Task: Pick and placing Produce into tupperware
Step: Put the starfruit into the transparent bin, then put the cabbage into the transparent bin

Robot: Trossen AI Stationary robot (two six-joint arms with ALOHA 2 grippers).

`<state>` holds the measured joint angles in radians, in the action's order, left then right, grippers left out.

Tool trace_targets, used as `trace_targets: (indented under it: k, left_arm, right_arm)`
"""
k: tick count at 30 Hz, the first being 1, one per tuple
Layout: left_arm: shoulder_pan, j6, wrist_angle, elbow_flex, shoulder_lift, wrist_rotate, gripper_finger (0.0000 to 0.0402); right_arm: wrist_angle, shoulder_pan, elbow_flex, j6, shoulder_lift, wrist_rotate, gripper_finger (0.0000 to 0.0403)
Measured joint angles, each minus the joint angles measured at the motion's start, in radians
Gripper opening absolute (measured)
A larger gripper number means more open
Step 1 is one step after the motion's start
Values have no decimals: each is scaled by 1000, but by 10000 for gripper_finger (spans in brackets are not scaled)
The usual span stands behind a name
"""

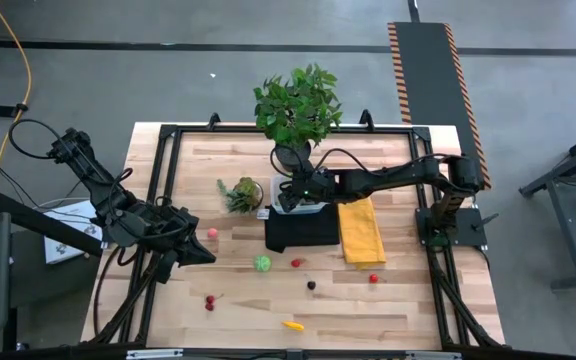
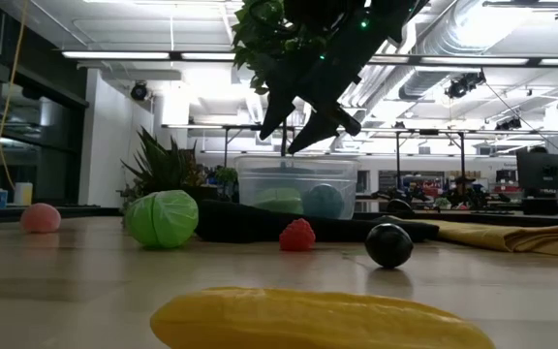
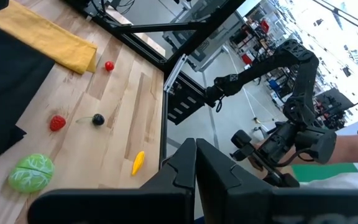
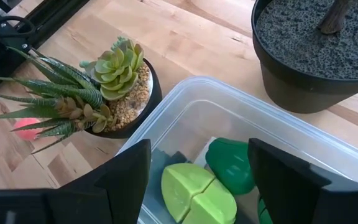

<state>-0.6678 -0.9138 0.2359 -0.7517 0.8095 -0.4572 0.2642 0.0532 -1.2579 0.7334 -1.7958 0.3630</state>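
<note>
The tupperware (image 4: 199,99) is a clear box at the far end of a black cloth (image 1: 303,230). It holds a light green piece (image 4: 197,196) and a dark green piece (image 4: 232,165). My right gripper (image 4: 197,186) hovers open just above it (image 2: 303,116). On the wood lie a green cabbage (image 1: 262,263), a red berry (image 1: 297,263), a dark berry (image 1: 311,285), a red cherry (image 1: 373,278), more cherries (image 1: 209,300), a pink ball (image 1: 211,233) and a yellow piece (image 1: 293,324). My left gripper (image 1: 193,250) sits shut at the table's left, beside the pink ball.
A small succulent pot (image 1: 243,193) stands right beside the tupperware on its left. The big potted plant (image 1: 298,110) stands just behind it. A yellow cloth (image 1: 361,230) lies to the right of the black cloth. A black frame runs around the table edges.
</note>
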Motion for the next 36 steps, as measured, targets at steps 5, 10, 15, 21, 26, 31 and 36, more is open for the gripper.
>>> trace_targets:
  k: [5, 10, 15, 21, 26, 31, 36]
  left_arm:
    - [0, 0, 0, 0, 0, 0, 1]
    - [0, 0, 1, 0, 0, 0, 1]
    - [0, 0, 1, 0, 0, 0, 1]
    - [0, 0, 2, 0, 0, 0, 1]
    - [0, 0, 2, 0, 0, 0, 1]
    - [0, 0, 3, 0, 0, 3, 1]
    - [0, 24, 2, 0, 0, 46, 1]
  right_arm:
    - [0, 0, 0, 10, 0, -3, 261]
    - [-11, -5, -6, 27, 4, -54, 261]
    - [-13, -27, -35, 26, 4, -79, 261]
    - [-10, -53, -77, 10, 5, -79, 261]
    - [-6, -78, -112, -1, 5, -98, 261]
    - [-7, -117, -152, -33, 6, -192, 261]
    - [-7, -168, -194, -101, 6, -354, 261]
